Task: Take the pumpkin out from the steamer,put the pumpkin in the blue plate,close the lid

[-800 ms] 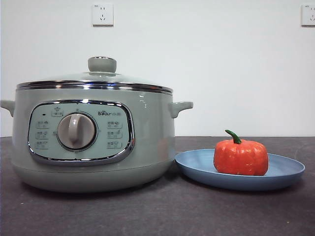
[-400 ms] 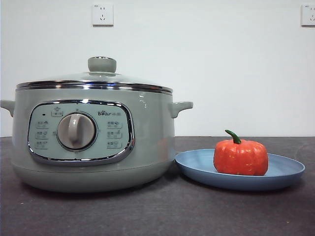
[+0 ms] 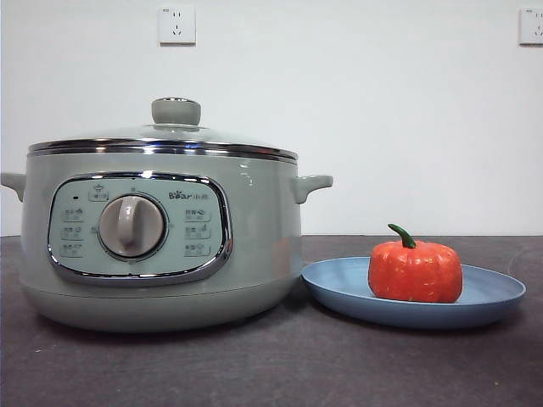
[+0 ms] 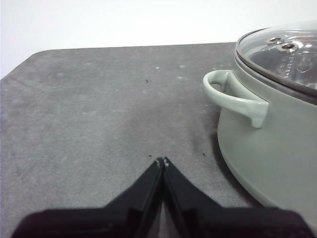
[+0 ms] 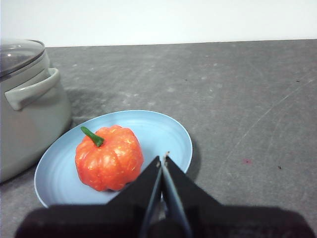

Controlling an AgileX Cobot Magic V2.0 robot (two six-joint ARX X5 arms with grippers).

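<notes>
At my table, the small orange-red ribbed toy pumpkin (image 3: 415, 271) with its curved green stem sits upright in the wide, matte light-blue plate (image 3: 492, 298), which lies just beside the big sage-green electric steamer pot (image 3: 161, 246) on the dark grey tabletop (image 3: 271, 365). The round glass lid (image 3: 161, 140) with its chrome rim and stubby green knob rests flat on the pot's rim, so by my reading all three steps of the job look done.

My right gripper (image 5: 163, 159) hangs above the near edge of the plate, its two black jaws pressed together and holding nothing; the pumpkin lies just ahead of it and towards the pot, apart from the tips, stem leaning towards the pot. My left gripper (image 4: 161, 161) hovers over bare tabletop on the pot's far side from the plate, jaws likewise closed and empty, with the pot's side handle (image 4: 233, 94) near but not touching.

Neither arm shows in the front view. If any move remains, I judge it is only to draw both arms clear: the right is the arm nearer the pumpkin, the left the one nearer the lid, and neither is in contact with anything.
</notes>
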